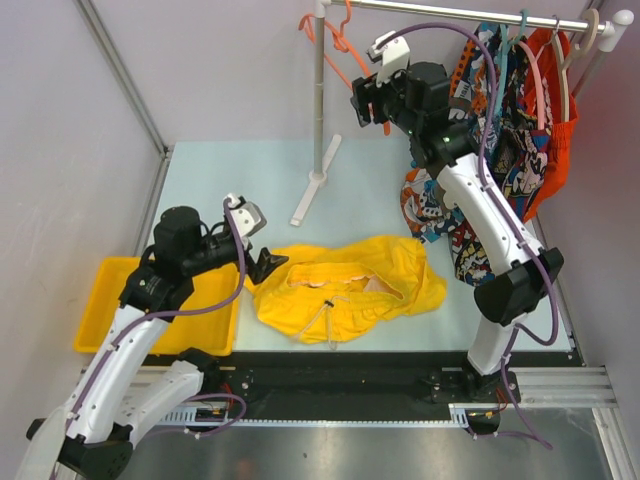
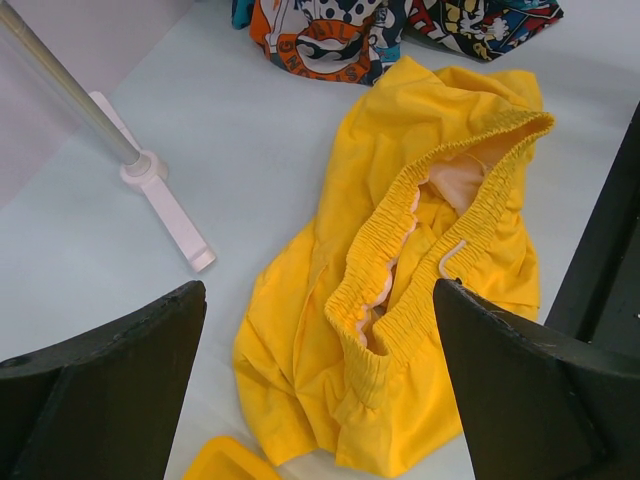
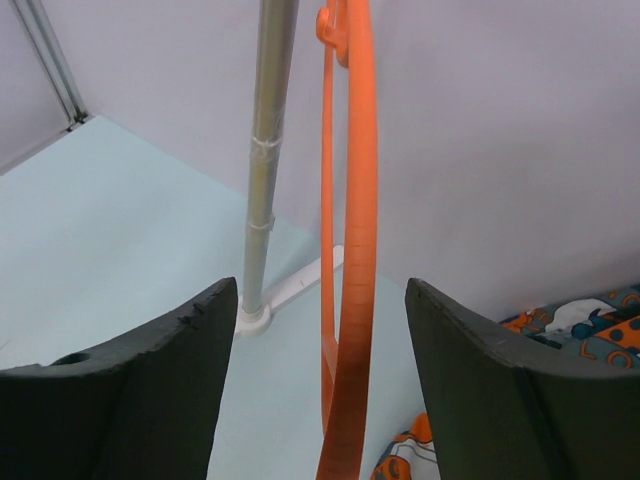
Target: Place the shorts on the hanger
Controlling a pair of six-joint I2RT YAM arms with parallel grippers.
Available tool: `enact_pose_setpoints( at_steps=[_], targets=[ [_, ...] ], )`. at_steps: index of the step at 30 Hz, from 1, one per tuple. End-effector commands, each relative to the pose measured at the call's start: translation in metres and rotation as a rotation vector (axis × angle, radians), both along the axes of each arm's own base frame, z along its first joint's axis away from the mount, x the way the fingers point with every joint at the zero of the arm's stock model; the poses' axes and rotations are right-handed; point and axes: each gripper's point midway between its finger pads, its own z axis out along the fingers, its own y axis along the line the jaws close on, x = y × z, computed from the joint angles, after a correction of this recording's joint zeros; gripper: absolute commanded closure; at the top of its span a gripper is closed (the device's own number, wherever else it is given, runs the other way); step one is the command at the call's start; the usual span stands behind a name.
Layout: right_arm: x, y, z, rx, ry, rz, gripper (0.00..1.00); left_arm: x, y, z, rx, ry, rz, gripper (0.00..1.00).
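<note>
Evidently little is done yet. On the table [image 1: 220,180], the yellow shorts [image 1: 345,290] lie crumpled in front of the rack [image 1: 320,100]. The orange hanger [image 3: 345,300] hangs from the rack, between the right claw's [image 3: 320,290] parted fingers, ungripped. The left claw [image 2: 320,300] hovers wide open, empty.

Matt cloth shorts [image 1: 350,290], glossy plastic hanger [image 3: 358,200]

Robot lab, partition walls [image 1: 230,70], clothes rail [image 1: 450,10]
</note>
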Motion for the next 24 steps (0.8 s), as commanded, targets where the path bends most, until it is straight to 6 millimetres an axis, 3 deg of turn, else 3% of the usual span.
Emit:
enact_pose_setpoints(
  at_steps=[1, 4, 6, 9, 18, 21, 24],
  targets=[
    [0.003, 0.001, 0.024, 0.03, -0.062, 0.0, 0.39, -0.001, 0.003, 0.005, -0.012, -0.032, 0.011, 0.0],
    [0.003, 0.0, 0.023, 0.027, -0.066, -0.001, 0.63, 0.0, 0.003, 0.002, -0.013, -0.027, 0.014, 0.0],
    [0.002, -0.003, 0.032, 0.03, -0.09, -0.012, 0.74, 0.0, 0.001, 0.001, -0.015, -0.021, 0.006, 0.0],
    [0.0, -0.014, 0.051, 0.043, -0.136, -0.058, 1.0, 0.0, 0.0, 0.002, -0.015, -0.025, 0.0, 0.0],
    [-0.016, -0.043, 0.099, 0.148, -0.247, -0.122, 1.0, 0.002, -0.001, -0.004, -0.008, -0.018, -0.008, 0.0],
    [-0.024, -0.05, 0.105, 0.171, -0.247, -0.114, 1.0, 0.003, -0.001, -0.005, -0.005, -0.014, -0.005, 0.0],
    [-0.034, -0.056, 0.098, 0.153, -0.221, -0.114, 1.0, 0.005, -0.001, -0.01, 0.007, 0.002, -0.002, 0.0]
  ],
)
